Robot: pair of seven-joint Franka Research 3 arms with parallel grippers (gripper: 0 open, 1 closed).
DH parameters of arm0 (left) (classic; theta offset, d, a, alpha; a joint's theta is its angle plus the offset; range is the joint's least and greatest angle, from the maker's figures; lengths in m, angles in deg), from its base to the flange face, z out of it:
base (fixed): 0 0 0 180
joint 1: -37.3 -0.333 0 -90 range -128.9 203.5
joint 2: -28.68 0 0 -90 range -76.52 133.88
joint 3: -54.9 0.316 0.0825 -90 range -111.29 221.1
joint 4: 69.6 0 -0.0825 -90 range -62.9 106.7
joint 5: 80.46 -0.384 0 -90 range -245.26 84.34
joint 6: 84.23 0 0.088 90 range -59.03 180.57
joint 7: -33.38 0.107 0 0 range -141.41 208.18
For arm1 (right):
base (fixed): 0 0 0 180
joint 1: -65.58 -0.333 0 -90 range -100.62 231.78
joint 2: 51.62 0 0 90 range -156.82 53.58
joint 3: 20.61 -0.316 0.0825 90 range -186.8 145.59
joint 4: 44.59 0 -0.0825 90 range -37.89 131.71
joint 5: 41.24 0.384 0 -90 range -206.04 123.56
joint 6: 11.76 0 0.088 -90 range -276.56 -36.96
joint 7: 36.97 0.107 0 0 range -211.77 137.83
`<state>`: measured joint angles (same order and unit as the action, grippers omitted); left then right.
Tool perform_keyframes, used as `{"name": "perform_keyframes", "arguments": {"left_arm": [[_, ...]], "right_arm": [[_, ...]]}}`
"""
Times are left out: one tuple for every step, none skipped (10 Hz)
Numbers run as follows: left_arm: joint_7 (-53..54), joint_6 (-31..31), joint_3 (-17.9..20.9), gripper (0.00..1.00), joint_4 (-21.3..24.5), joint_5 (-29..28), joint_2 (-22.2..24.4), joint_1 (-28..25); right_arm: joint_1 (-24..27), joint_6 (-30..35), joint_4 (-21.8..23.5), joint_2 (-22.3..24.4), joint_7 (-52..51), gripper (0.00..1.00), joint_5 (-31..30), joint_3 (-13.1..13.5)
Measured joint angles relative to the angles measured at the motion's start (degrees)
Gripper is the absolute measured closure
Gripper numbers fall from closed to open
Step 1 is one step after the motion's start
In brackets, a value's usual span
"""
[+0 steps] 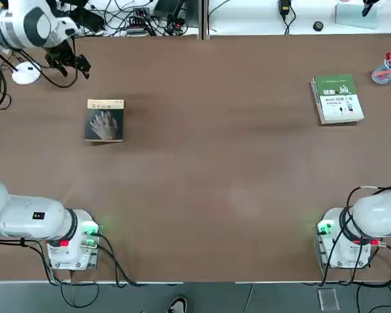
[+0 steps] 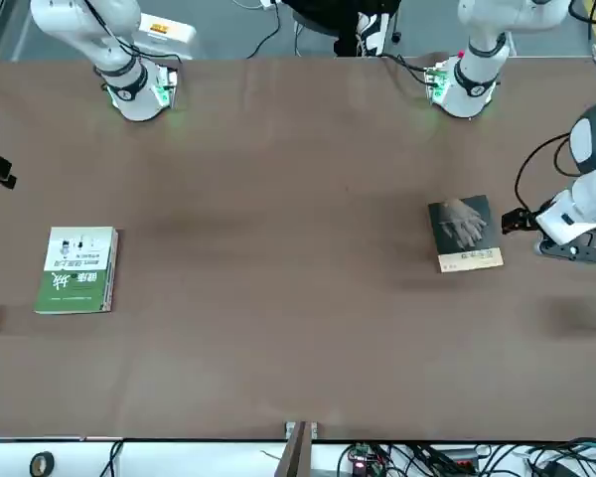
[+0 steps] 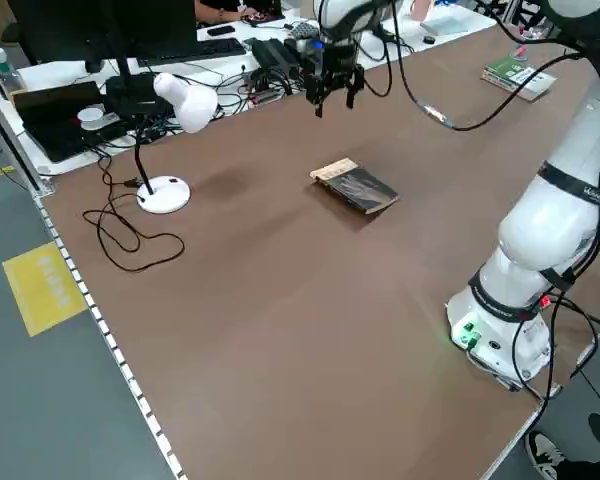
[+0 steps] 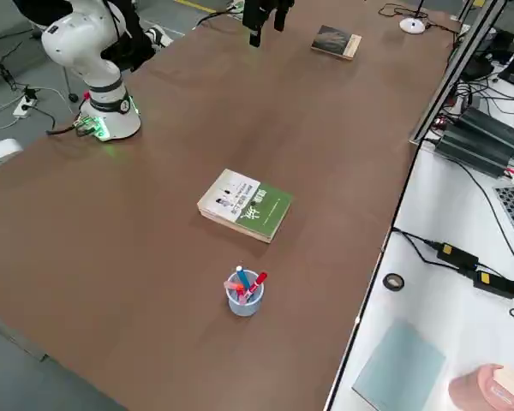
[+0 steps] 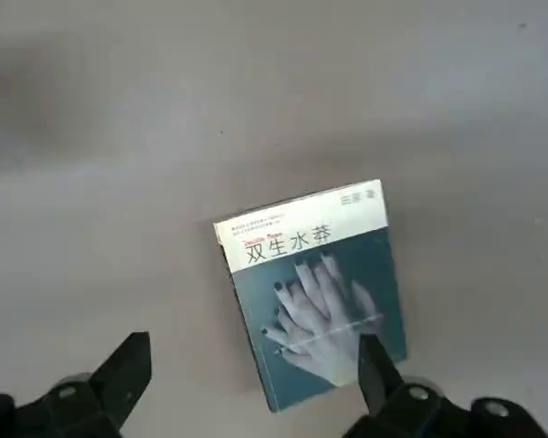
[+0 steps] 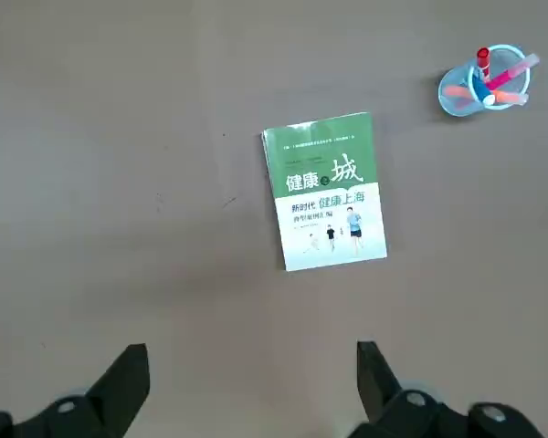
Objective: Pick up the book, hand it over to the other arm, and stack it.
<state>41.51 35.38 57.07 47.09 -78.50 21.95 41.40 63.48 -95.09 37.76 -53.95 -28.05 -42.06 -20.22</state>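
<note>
Brown table (image 1: 215, 182), matte, wide. Dark grey-green book (image 1: 105, 120) flat on the robot's left half, cover up: pale hand pictured, tan band with text along the edge facing away from the arm bases. Nothing touching it.

Left gripper (image 1: 70, 64) up in the air near the table's far-left corner, beyond the book and a little outboard of it, well clear of the surface. Fingers (image 5: 123, 370) spread wide, nothing between them; same book (image 5: 312, 290) seen below in the left wrist view, one finger overlapping its lower corner in the picture only.

Right gripper (image 6: 247, 379) likewise spread and empty, high above the right half of the table. Below it, in its wrist view, green-and-white book (image 6: 325, 189) with large white characters, lying flat; same volume (image 1: 337, 99) near the far-right part of the table from overhead. Blue cup of pens (image 1: 386, 69) just beyond it toward the far-right corner, apart from it.

Two books well apart, one per side. White desk lamp (image 3: 175, 125) at the left table edge, cord looped beside its base. Cables and black boxes on the white bench (image 4: 428, 282) past the far edge.
</note>
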Motion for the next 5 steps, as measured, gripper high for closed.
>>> {"name": "perform_keyframes", "arguments": {"left_arm": [[0.0, 1.6, 0.0, 0.00, 1.8, 0.0, 0.0, -0.2], [0.0, 3.1, 0.0, 0.00, 3.6, 0.0, 0.0, -0.4], [0.0, 4.8, 0.0, 0.00, 5.5, 0.0, 0.0, -0.6], [0.0, 6.8, -0.1, 0.00, 7.5, 0.0, 0.0, -1.1], [0.0, 8.9, -0.1, 0.00, 9.4, 0.0, 0.0, -1.4]], "right_arm": [[0.0, 0.0, 0.0, 0.0, 0.0, 0.00, 0.0, 0.0], [0.0, 0.0, 0.0, 0.0, 0.0, 0.00, 0.0, 0.0], [0.0, 0.0, 0.0, 0.0, 0.0, 0.00, 0.0, 0.0], [0.0, 0.0, 0.0, 0.0, 0.0, 0.00, 0.0, 0.0], [0.0, 0.0, 0.0, 0.0, 0.0, 0.00, 0.0, 0.0]]}}
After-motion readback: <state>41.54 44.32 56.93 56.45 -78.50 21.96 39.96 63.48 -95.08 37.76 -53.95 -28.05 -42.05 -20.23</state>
